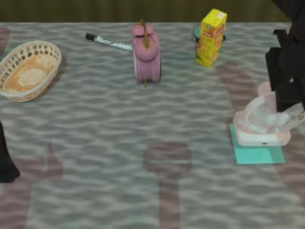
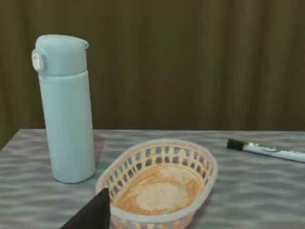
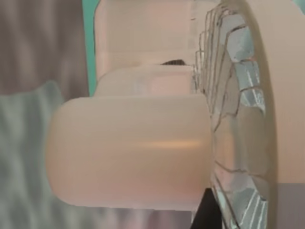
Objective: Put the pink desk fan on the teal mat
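Three views are covering this moment. Seen from the top, the right gripper [image 1: 289, 102] is hanging low at the table's right edge, right over the pink desk fan [image 1: 263, 125]; its dark body is hiding its fingers, so I cannot tell whether they are closed on the fan or spread apart. The fan's blocky base is sitting on the far part of the teal mat [image 1: 259, 153], leaving the mat's near strip showing below it, while the translucent guard ring is reaching up under the gripper. Well away from the fingers, toward the far edge, a yellow carton [image 1: 210, 37], a mauve-pink upright object with a gold stem [image 1: 146, 53] and a marker pen [image 1: 108, 42] are standing or lying in a loose row. A wicker basket [image 1: 28, 69] is lying at the far left. The left gripper [image 1: 6, 164] is sitting parked at the left edge.

From the left wrist, a dark fingertip [image 2: 93, 214] is poking in just before the wicker basket [image 2: 159, 186]; a pale blue bottle [image 2: 66, 107] is standing upright beside the basket, and the marker pen [image 2: 267, 150] is lying farther off.

From the right wrist, the fan [image 3: 138, 148] is filling the picture very close up, its ribbed guard alongside, with a sliver of the mat [image 3: 88, 43] peeking past the base.
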